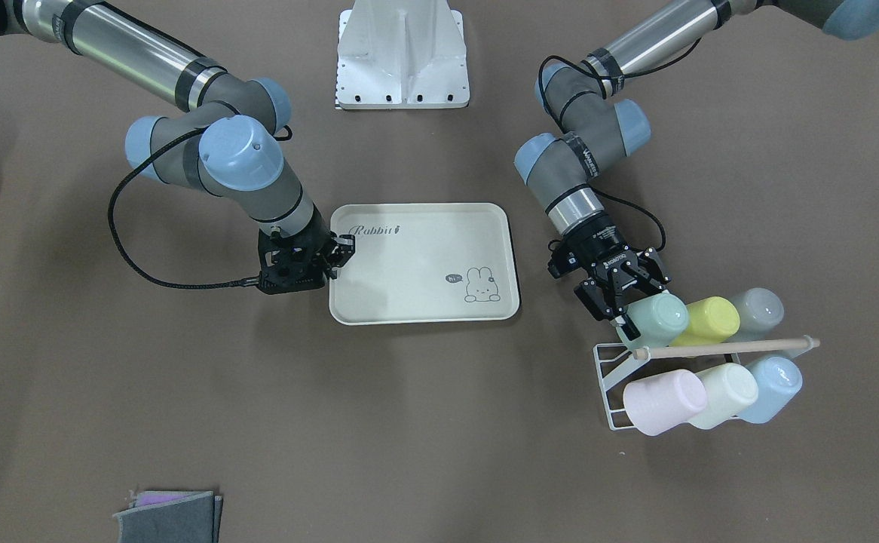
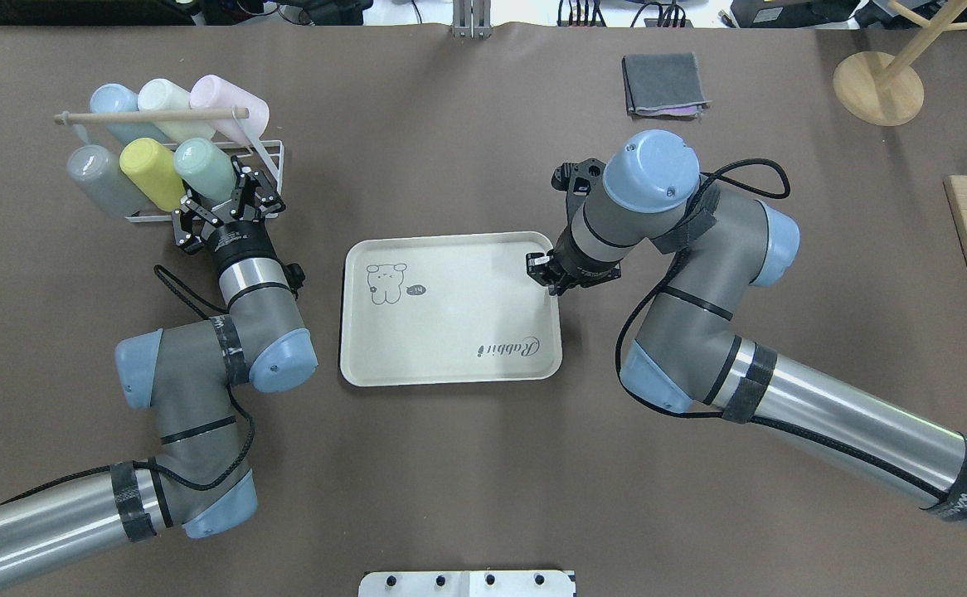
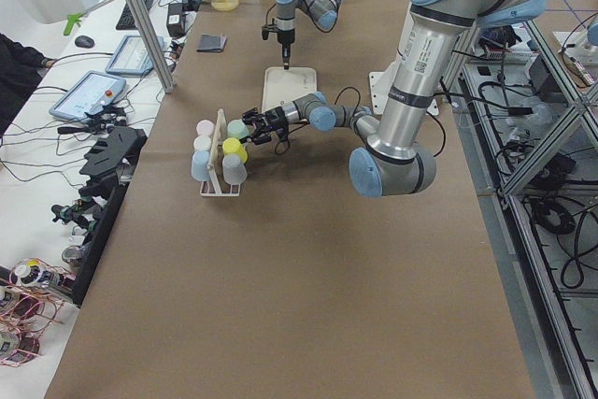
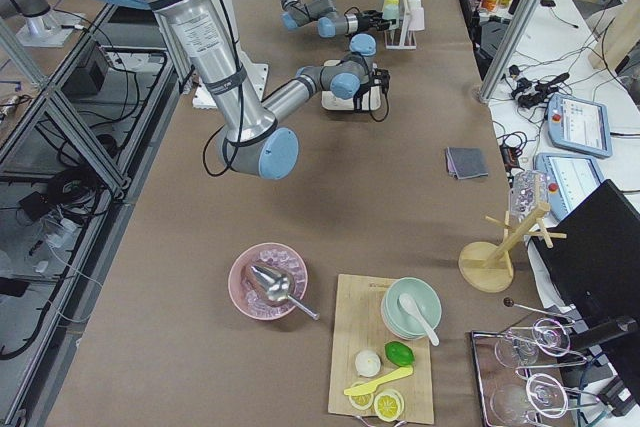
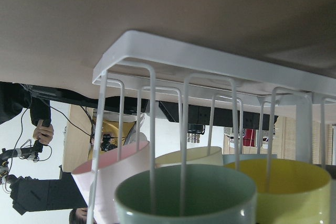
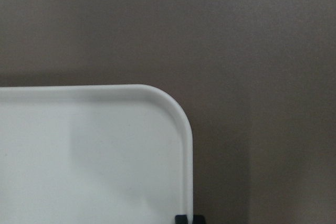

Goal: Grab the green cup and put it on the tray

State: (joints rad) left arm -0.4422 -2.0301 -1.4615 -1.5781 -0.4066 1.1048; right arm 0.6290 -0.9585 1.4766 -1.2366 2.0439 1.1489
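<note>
The green cup [image 1: 658,318] lies tilted on a peg of a white wire rack [image 1: 604,377], at the end of the row nearest the tray, its mouth turned toward the left gripper [image 2: 225,195]. That gripper's jaws are spread wide at the cup's mouth end. I cannot tell whether either one touches the wall yet. The wrist view looks straight into the open rim, with a wire peg running up inside it.

The step in hand looks like the reach to grasp, and nothing is lifted. The next move likely calls for closing on the cup wall, then drawing the cup back along its peg before any lift, so it neither snags the wire nor nudges the yellow cup [image 1: 707,318] just beside it.

The tray [image 1: 409,260] sits on the bench [image 1: 439,452], well apart from the rack and bare. The right gripper [image 1: 340,251] points down at one short side, where its jaws look nipped onto the rim.

Count: six cups on the rack, namely one green, one yellow, one grey [image 1: 758,311], one pink [image 1: 664,401], one cream [image 1: 727,394] and one blue [image 1: 775,386]. There is one tray and one rack.
</note>
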